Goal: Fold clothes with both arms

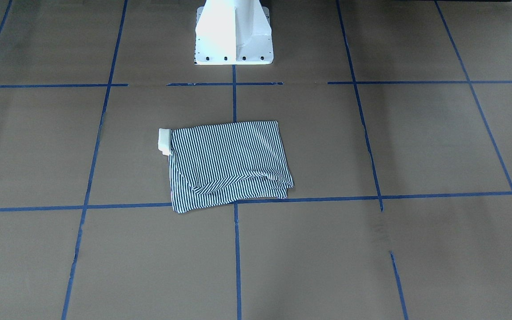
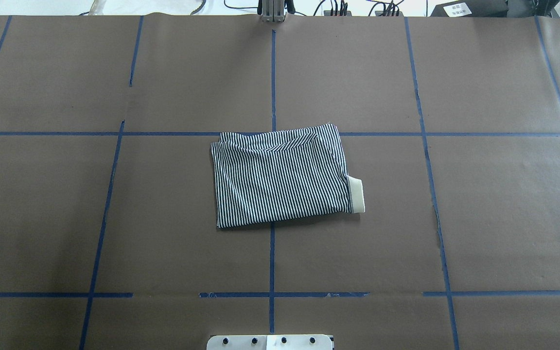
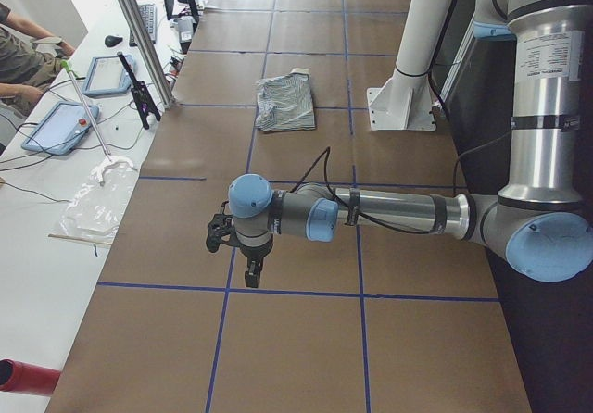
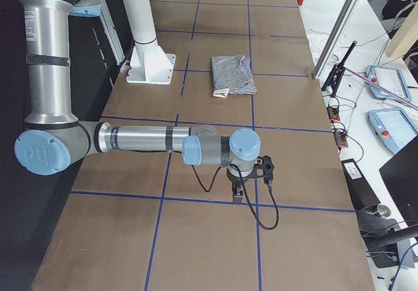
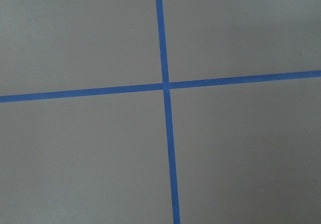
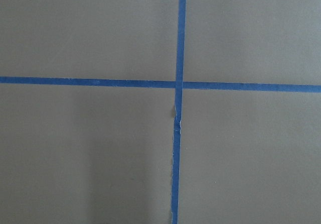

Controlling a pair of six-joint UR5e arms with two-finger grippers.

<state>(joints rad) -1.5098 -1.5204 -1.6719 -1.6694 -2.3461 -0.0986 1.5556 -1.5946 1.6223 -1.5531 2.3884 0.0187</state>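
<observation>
The polo shirt [image 2: 280, 177] lies on the brown-papered table [image 2: 503, 218] as a compact rectangle of several layers, straight out in front of the white pedestal base [image 1: 234, 33] and a short way from it, across the blue tape line [image 2: 272, 73] that runs out from the base. No sleeve or hem is spread loose. Only the cream collar [image 2: 356, 194] pokes out, at the edge that lies to the robot's right of the base. Along the edge farthest from the base the layers do not quite line up: a strip with slanted stripes shows there and one corner sits slightly proud. Neither arm is at the garment. The left arm [image 3: 389, 211] reaches out well to the left of the base with its left hand [image 3: 251, 279] pointing down above bare paper, and the right arm [image 4: 144, 137] mirrors it well to the right, with its right hand [image 4: 238, 196] also above bare paper. Both wrist cameras see nothing but paper and a tape crossing, so nothing appears to be held. Each hand shows only from the side, and I cannot tell whether either is spread or pressed together. By my reading the folding is essentially done. At most, squaring that uneven far edge or tucking in the collar is left.
</observation>
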